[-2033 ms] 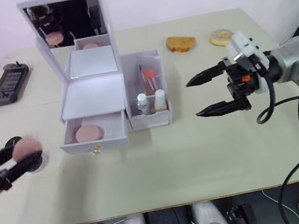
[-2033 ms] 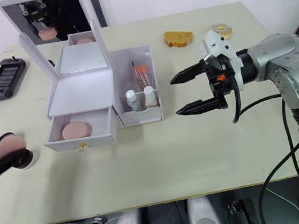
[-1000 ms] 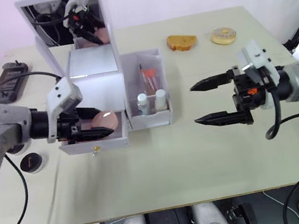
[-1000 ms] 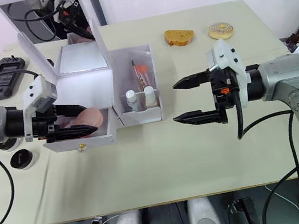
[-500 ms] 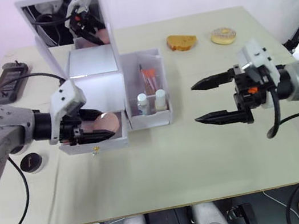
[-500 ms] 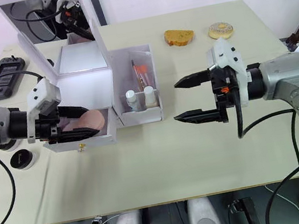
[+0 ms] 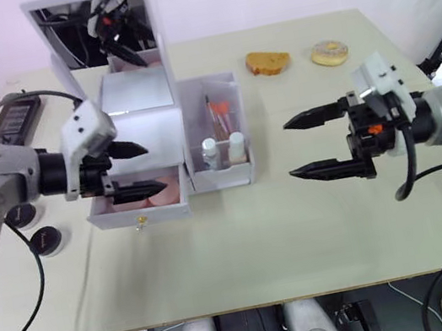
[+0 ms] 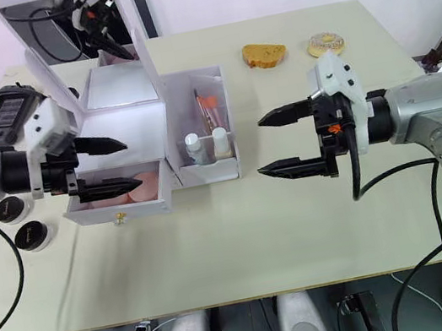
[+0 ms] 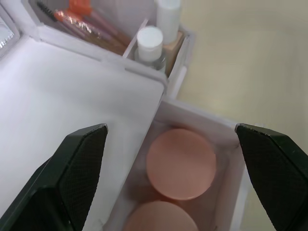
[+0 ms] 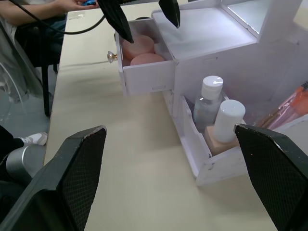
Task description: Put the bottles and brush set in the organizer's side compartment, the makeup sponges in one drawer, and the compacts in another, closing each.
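Left claw point(image 7: 138, 170) hangs spread and empty right over the open drawer point(image 7: 139, 199), both sponges point(image 9: 181, 162) lying inside just below its tips; the gold knob point(image 7: 140, 223) faces outward beneath, far nearer this arm than the spread, empty right claw point(image 7: 302, 146)

White organizer point(image 7: 147, 135), 2 pink-beige makeup sponges point(image 9: 181, 163), white-capped bottles point(image 10: 219, 111).
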